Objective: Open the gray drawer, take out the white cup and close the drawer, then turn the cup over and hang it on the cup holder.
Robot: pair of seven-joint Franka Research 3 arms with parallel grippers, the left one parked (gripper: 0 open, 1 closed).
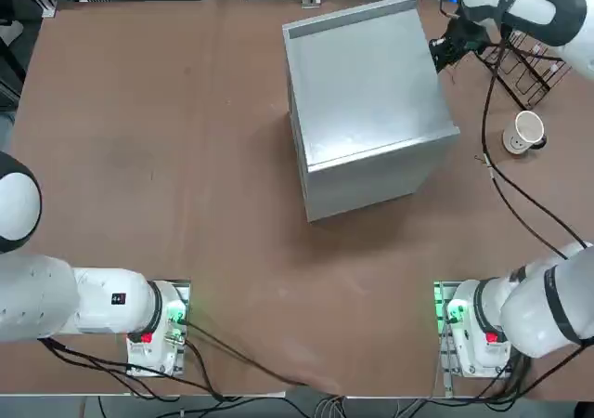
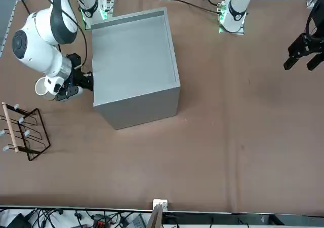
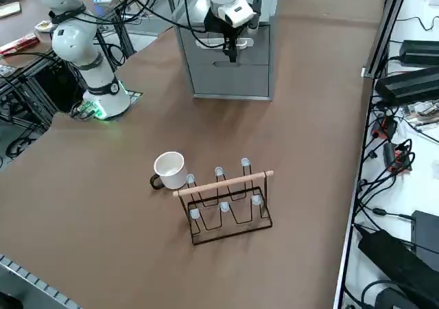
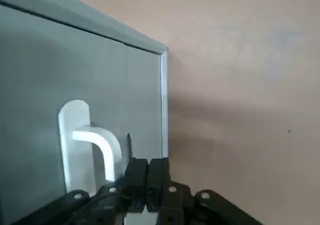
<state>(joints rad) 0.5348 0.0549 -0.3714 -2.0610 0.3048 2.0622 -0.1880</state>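
Observation:
The gray drawer (image 3: 236,58) sits flush in the front of the boxy gray cabinet (image 1: 367,93), and its white handle (image 4: 95,142) shows in the right wrist view. My right gripper (image 4: 147,167) is shut with nothing between its fingers, right at the drawer front beside that handle (image 3: 231,53). It shows too in the top view as the right gripper (image 1: 438,54) against the cabinet's right face. The white cup (image 3: 170,168) rests on the table, upright, next to the cup holder (image 3: 230,202). The cup (image 1: 527,128) is well clear of my gripper.
The cup holder (image 1: 534,70) stands near the table's far right corner, just beyond the cup. My right arm's cable (image 1: 506,190) trails across the table between the cabinet and the cup. Bare brown table (image 1: 167,139) spreads left of the cabinet.

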